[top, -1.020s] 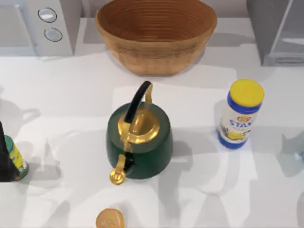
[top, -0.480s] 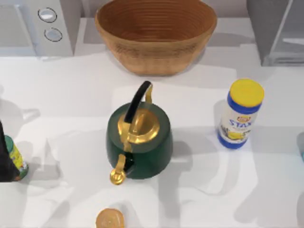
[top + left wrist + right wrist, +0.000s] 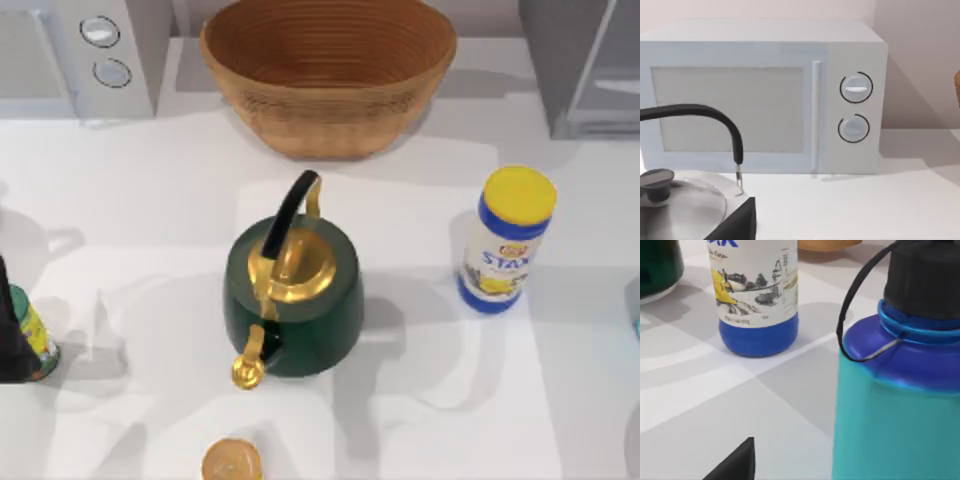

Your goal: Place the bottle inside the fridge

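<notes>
Close before the right tool, whose grip state could not be told, the upright teal bottle (image 3: pixel 900 385) with its black cap was seen standing on the desk (image 3: pixel 715 400) at its right edge. Beyond stood the blue canister (image 3: pixel 756 290); farther back, at the right rear corner, the fridge (image 3: pixel 580 65).

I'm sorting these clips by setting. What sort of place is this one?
Probably a rendered kitchen counter: a white microwave with two round knobs and a grey boxy fridge stand at the back of a white table, with a dark green kettle with gold lid in the middle.
</notes>
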### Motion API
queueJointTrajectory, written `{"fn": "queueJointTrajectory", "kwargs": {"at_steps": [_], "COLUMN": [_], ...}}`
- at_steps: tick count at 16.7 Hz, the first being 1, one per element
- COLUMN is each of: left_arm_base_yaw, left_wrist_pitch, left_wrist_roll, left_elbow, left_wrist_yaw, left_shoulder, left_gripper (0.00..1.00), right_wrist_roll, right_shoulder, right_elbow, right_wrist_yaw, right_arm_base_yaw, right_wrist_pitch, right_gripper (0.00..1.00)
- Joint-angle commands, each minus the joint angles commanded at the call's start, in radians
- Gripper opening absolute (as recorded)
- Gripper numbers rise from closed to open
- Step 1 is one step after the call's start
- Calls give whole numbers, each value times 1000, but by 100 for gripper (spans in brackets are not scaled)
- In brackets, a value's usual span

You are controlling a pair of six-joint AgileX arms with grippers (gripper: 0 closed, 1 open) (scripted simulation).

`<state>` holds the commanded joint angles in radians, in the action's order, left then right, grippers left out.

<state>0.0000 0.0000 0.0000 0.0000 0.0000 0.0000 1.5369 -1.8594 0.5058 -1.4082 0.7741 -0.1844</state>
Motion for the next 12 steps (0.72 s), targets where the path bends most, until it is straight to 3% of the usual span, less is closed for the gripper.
{"fn": "queueJointTrajectory", "kwargs": {"at_steps": [3, 12], "left_arm_base_yaw": [0, 0], "left_wrist_pitch": [0, 0], "left_wrist_roll": [0, 0], "left_elbow": [0, 0], "left_wrist_yaw": [0, 0], "left_shoulder": [0, 0], "left_gripper": [100, 100], "right_wrist_roll": [61, 16], "right_shoulder": [-61, -78], "right_elbow": [-6, -9], "right_wrist_yaw": [-62, -62], "right_arm_base_yaw": [29, 24], "right_wrist_pitch": [9, 72], "right_gripper": [100, 100]}}
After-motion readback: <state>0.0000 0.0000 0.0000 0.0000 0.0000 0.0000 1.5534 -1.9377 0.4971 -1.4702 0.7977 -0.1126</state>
